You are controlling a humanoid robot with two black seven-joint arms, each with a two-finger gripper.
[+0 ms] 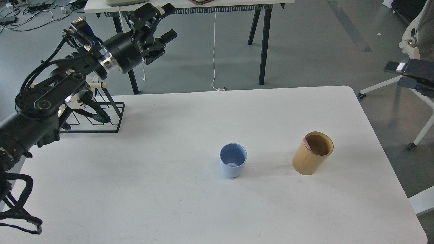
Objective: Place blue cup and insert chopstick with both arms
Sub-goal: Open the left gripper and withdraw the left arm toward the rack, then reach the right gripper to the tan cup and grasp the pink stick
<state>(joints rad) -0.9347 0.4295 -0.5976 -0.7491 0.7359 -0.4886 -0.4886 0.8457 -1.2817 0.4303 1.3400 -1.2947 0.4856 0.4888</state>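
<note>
Blue cup [233, 165] upright, left fingers [159, 25] far off

Left arm raised from the left edge, elbow bent, forearm angled up and away. Left gripper [162, 21] at its far end, jaws spread apart, nothing between them. Right gripper [393, 66] barely entering at the right edge, jaws unreadable.

Small white lettering on left arm wrist housing [135, 47], illegible.
</note>
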